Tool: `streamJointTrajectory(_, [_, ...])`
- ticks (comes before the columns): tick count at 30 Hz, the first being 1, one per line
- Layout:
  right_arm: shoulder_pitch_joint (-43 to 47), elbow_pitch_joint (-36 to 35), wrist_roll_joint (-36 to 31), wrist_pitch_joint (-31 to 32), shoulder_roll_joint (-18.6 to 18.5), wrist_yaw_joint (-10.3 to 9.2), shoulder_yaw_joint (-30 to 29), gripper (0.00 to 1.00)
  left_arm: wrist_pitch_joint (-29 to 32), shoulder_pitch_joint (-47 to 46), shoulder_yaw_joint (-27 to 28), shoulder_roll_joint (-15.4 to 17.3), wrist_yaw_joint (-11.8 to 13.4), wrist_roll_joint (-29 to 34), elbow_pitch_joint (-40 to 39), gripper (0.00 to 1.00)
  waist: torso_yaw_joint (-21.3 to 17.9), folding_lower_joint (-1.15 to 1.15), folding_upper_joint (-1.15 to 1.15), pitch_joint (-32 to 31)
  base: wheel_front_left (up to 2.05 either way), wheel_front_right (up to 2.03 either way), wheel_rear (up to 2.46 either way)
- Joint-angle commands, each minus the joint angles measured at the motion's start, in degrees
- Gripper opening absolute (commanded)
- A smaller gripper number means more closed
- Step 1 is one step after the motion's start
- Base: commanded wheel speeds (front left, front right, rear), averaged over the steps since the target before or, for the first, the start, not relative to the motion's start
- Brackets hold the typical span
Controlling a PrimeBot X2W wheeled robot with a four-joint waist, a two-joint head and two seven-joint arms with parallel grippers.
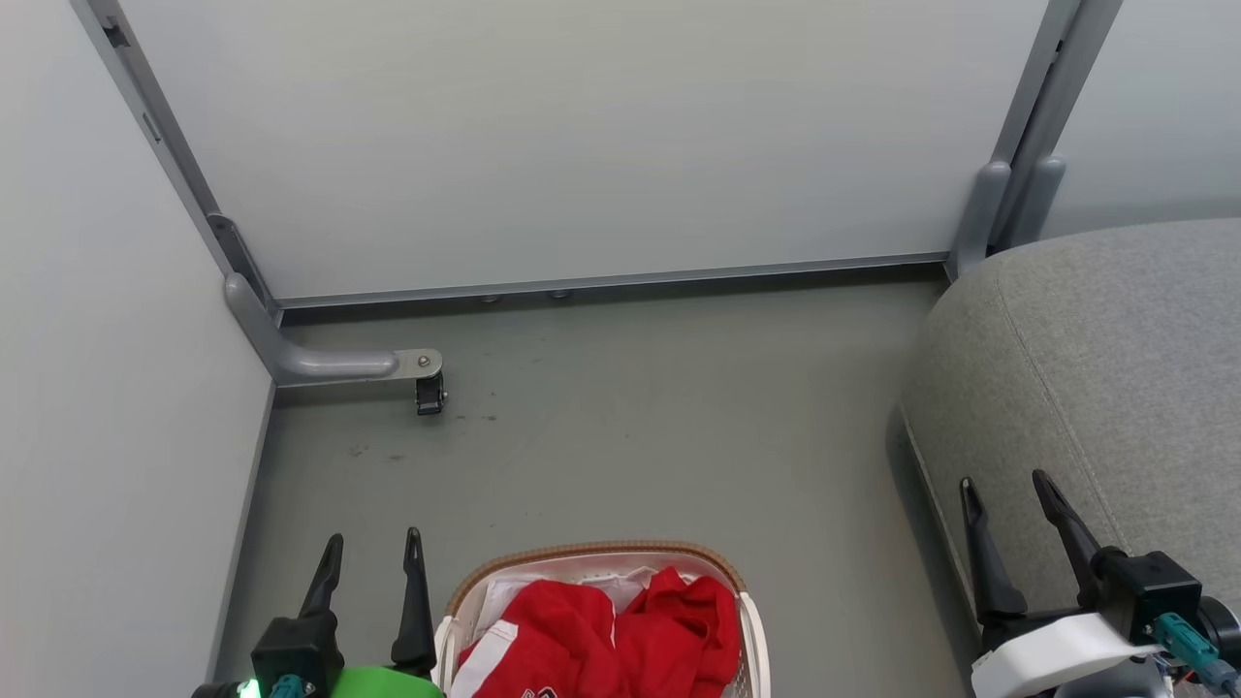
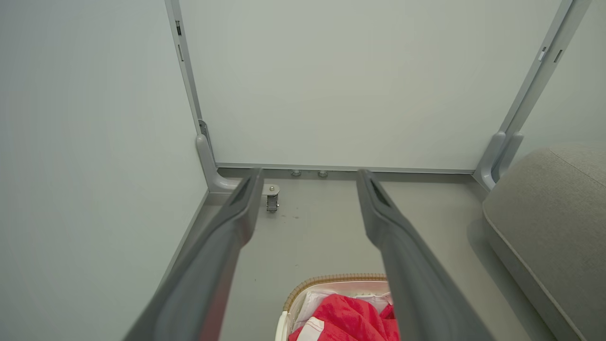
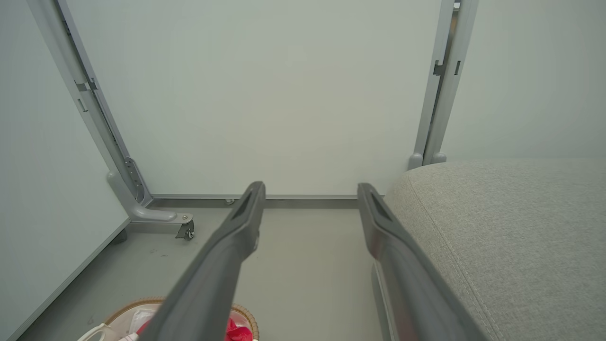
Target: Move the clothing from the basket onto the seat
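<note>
Clothing [image 1: 567, 625] in basket [image 1: 601, 550], both cut off by bottom edge

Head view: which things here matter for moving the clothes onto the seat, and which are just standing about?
Part of the job: the red clothing; the basket holding it; the grey seat; the left gripper and right gripper, both open and empty.

Just there: the white partition panels; the wheeled grey foot; the floor.

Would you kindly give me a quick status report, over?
Left gripper and right gripper open, empty. Clothing in basket. Seat on right. No obstruction seen.
</note>
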Motion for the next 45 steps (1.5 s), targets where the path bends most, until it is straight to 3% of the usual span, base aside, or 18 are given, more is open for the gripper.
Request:
streamJointTrajectory(1, [0.39, -0.01, -0.02, -0.29, -0.32, 0.00, -0.19, 1.00, -0.22, 0.68, -0.04, 0.38, -0.09, -0.16, 0.00, 1.00, -0.03, 0.00, 0.00, 0.06, 0.00, 0.00, 0.00])
streamJointTrajectory(10, [-0.99, -0.67, -0.39, -0.28, -0.32, 0.00, -0.37, 1.00, -0.21, -3.21, -1.79, 0.36, -1.40, 1.16, 1.86, 1.00, -0.19, 0.00, 0.00, 2.11, 0.00, 0.00, 0.00])
streamJointTrajectory(18, [-5.03, -2.18, -0.91, -0.27, -0.32, 0.00, -1.35, 1.00, -0.15, -14.24, -7.14, 0.34, -3.67, 1.38, 13.67, 1.00, -1.70, 0.00, 0.00, 9.53, 0.00, 0.00, 0.00])
streamJointTrajectory(27, [-12.26, -5.41, -0.03, -0.20, -0.29, -0.01, -2.32, 1.00, 0.35, -27.22, -20.98, 0.36, -4.83, -0.87, 28.58, 1.00, -5.85, 0.00, 0.00, 21.50, 0.00, 0.00, 0.00])
streamJointTrajectory(32, [-15.40, -8.18, 1.14, -0.19, -0.26, -0.01, -2.75, 1.00, 1.81, -33.04, -29.72, 0.38, -5.18, -2.87, 32.39, 1.00, -8.29, 0.00, 0.00, 27.86, 0.00, 0.00, 0.00])
streamJointTrajectory(45, [-22.43, -13.06, 5.52, -0.17, -0.21, -0.01, -0.35, 1.00, 4.81, -42.05, -42.54, 0.42, -2.07, -8.55, 38.61, 1.00, -15.28, 0.00, 0.00, 42.24, 0.00, 0.00, 0.00])
